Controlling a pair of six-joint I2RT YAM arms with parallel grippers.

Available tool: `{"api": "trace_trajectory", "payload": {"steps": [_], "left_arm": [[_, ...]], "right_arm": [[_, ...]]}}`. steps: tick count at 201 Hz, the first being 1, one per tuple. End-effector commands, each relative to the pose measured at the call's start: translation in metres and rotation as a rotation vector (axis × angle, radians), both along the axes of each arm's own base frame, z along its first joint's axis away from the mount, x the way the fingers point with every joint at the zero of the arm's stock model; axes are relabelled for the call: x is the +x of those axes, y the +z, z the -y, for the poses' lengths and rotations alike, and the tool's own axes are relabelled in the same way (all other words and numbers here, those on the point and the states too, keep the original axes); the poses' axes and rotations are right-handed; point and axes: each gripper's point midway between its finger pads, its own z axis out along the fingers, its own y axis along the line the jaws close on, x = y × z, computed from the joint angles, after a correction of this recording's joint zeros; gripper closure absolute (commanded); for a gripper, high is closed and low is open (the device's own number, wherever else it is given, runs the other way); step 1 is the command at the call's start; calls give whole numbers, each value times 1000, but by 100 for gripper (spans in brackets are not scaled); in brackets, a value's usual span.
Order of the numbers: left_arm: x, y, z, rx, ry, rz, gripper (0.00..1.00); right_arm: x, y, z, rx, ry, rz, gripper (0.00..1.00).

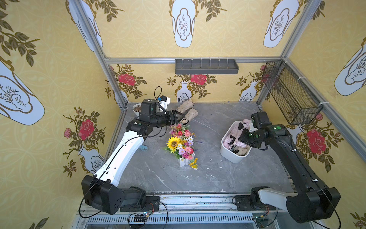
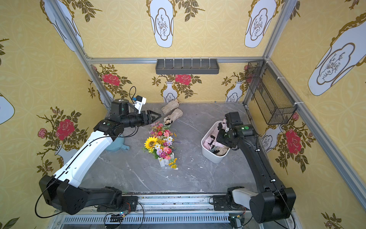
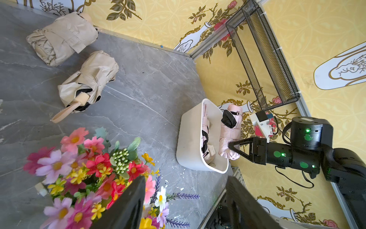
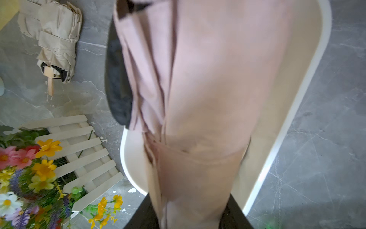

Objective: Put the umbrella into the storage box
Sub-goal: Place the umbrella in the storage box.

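My right gripper (image 3: 230, 147) is shut on a folded pink umbrella (image 3: 230, 130), (image 4: 208, 99) and holds it just above the white storage box (image 1: 227, 154), (image 3: 190, 134), tilted over its far side. In the right wrist view the box's rim (image 4: 316, 59) runs behind the pink cloth. More folded pink and black cloth (image 3: 206, 126) lies inside the box. Two beige folded umbrellas (image 1: 185, 106), (image 1: 191, 114) lie on the table at the back. My left gripper (image 1: 181, 117), (image 3: 186, 180) hovers open and empty beside the nearer beige one.
A bunch of artificial flowers (image 1: 181, 142) in a white fence planter stands mid-table, under my left gripper. A black wire basket (image 1: 291, 93) hangs on the right wall and a grey shelf (image 1: 206, 66) on the back wall. A small white pot (image 1: 136, 109) sits at the back left.
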Motion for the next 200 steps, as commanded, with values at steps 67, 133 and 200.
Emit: {"api": "trace_trajectory", "payload": {"steps": [67, 133, 200], "left_arm": [[3, 3, -7, 3, 5, 24, 30], [6, -4, -13, 18, 25, 11, 30], [53, -41, -44, 295, 182, -4, 30]], "right_arm": [[-2, -8, 19, -53, -62, -17, 28], [10, -5, 17, -20, -26, 16, 50], [22, 2, 1, 33, 68, 99, 34]]}}
